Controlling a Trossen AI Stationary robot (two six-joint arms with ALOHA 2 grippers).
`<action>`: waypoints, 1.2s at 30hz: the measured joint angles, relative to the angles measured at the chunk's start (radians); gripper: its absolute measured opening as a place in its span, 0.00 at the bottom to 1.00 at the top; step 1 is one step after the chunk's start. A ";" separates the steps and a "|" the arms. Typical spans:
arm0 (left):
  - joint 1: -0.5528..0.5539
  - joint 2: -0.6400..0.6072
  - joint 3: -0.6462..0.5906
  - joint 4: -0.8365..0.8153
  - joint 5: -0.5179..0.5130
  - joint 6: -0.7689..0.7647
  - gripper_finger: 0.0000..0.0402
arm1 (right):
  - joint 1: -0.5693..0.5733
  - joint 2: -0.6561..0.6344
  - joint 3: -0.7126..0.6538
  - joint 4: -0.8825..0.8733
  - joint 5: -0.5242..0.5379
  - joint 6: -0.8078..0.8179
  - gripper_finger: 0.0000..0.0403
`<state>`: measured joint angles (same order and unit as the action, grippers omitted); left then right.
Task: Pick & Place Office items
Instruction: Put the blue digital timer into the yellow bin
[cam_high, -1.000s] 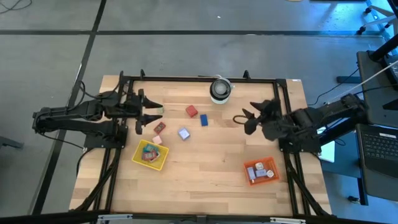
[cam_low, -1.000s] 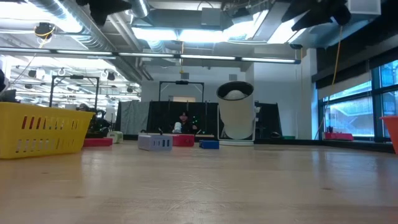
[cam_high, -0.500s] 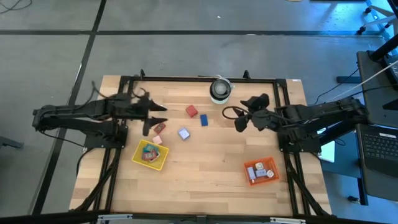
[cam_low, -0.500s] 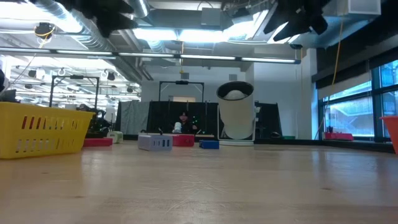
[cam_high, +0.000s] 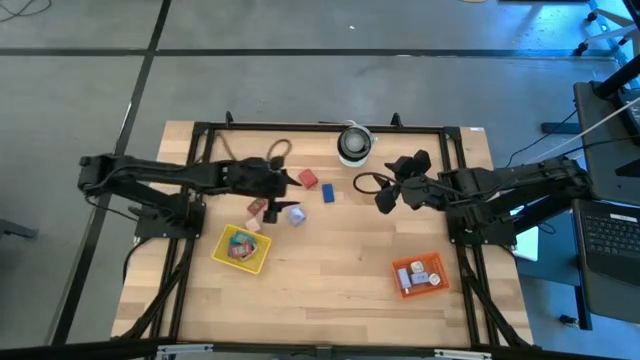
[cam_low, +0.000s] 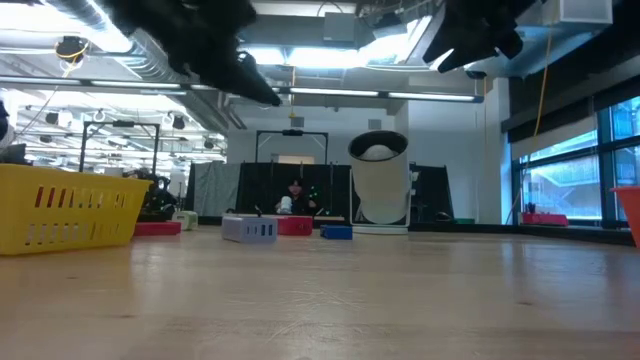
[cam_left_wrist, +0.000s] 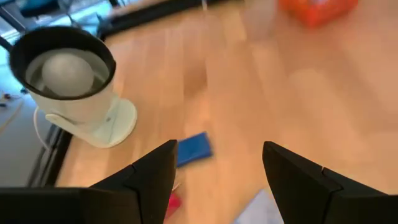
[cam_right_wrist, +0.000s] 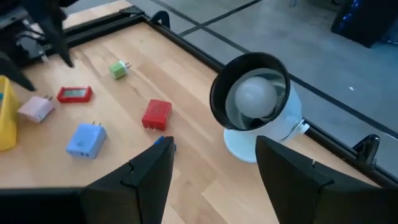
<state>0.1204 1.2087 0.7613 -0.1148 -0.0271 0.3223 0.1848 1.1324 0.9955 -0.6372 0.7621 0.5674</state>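
**Arms over the table, small pieces by the white lamp**

You see the white lamp (cam_high: 354, 144) standing at the far edge of the wooden table (cam_high: 340, 270). Use it as your marker.

Your left gripper (cam_high: 286, 192) hangs in the air to the left of the lamp, above the small pieces. Its two fingers (cam_left_wrist: 149, 177) stand wide apart and hold nothing.

Your right gripper (cam_high: 385, 192) hangs just to the right of the lamp, a bit nearer to you. Its fingers (cam_right_wrist: 146, 174) are apart too, and nothing sits between them.

The red block (cam_high: 308, 179) lies near the lamp, to its left and a little toward you. The blue block (cam_high: 328, 193) lies just beside the red one, closer to the lamp's side. The lavender plug (cam_high: 296, 215) lies farther from the lamp, past the red block. The pink piece (cam_high: 258, 207) lies farther left again. A tiny green plug (cam_right_wrist: 118, 68) lies far left of the lamp, seen from the right wrist.

The yellow tray (cam_high: 241, 249) sits well away from the lamp, to the left front, with pieces inside. The orange tray (cam_high: 419, 276) sits well away to the right front, with pieces inside too.
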 joint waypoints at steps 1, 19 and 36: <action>0.000 0.033 0.029 -0.026 -0.015 0.025 0.58 | 0.000 0.000 0.000 -0.006 -0.006 0.000 0.57; 0.094 0.373 0.235 -0.119 0.174 0.445 0.54 | 0.068 0.000 0.000 -0.039 -0.039 0.000 0.57; 0.090 0.632 0.434 -0.227 -0.065 0.759 0.61 | 0.079 0.000 -0.001 -0.041 -0.042 0.000 0.57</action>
<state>0.2108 1.8403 1.1958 -0.3423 -0.0921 1.0811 0.2638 1.1328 0.9947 -0.6778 0.7200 0.5674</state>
